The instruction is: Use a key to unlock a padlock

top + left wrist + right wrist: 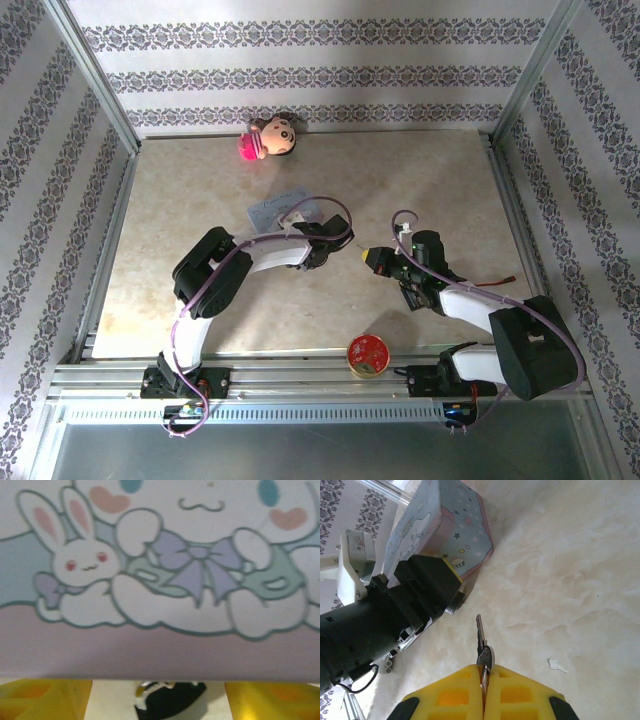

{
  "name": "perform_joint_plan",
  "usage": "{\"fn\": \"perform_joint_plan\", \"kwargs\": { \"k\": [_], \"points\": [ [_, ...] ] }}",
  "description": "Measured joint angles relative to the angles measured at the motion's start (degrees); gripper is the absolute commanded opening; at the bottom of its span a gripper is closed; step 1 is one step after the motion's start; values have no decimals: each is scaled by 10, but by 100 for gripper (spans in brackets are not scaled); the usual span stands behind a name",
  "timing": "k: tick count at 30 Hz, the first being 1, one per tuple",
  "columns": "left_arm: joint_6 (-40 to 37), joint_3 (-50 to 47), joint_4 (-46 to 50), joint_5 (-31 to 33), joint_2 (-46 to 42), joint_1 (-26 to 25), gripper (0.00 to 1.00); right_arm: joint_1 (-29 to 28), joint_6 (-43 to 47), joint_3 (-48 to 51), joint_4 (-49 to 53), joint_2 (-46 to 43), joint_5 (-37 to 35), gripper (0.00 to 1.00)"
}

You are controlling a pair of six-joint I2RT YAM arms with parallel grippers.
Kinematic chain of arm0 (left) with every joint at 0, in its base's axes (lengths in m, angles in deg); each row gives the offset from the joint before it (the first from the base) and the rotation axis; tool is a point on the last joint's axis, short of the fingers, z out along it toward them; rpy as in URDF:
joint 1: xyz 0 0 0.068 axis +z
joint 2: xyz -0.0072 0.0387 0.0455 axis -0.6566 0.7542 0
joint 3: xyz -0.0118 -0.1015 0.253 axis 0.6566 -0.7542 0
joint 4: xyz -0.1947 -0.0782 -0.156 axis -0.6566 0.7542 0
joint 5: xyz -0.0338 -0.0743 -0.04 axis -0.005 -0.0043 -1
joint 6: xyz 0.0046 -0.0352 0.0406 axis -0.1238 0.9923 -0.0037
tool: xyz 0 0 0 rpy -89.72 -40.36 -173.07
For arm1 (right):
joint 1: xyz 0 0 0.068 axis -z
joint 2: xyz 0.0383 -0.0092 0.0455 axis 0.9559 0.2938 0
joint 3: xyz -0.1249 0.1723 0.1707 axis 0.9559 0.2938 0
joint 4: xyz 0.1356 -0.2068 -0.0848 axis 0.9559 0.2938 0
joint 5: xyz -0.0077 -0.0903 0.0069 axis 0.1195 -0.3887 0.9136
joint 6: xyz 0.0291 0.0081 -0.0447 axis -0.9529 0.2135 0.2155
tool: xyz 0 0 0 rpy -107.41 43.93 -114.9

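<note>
- Beige marbled tabletop (200, 200), patterned wallpaper on the walls, alu frame round the cell.
- Pale blue box (160, 630) w/ bunny print lies mid-table, just beyond the padlock.
- Left gripper (159, 700): yellow fingers (45, 700) stand apart w/ a gap on each side of the lock, so not gripping yet.
- Right gripper (483, 680): pads pinched tight on the key (480, 635), blade sticking straight out fwd and pointing twd the left gripper.
- Padlock (172, 705): on the table btwn the left fingers, near the box's bottom edge. It's a small blackish block w/ a bit of shiny metal at its top left. It's blurred, and I can't see the keyhole.
- Step in hand, prob: clamp the lock first.
  - Centre the body btwn the pads and close squarely so it doesn't skid or twist.
  - Leave the keyhole end clear and facing the key.
  - Only then line the blade up on the slot axis and feed slowly.
</note>
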Motion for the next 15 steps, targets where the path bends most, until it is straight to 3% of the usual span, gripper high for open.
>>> {"fn": "perform_joint_plan", "kwargs": {
  "k": [10,15],
  "points": [
    [10,5,16,11,9,0,70,0,0,0,-7,1,9,0],
    [9,26,14,10,33,1,55,0,0,0,-9,1,9,0]
  ]
}}
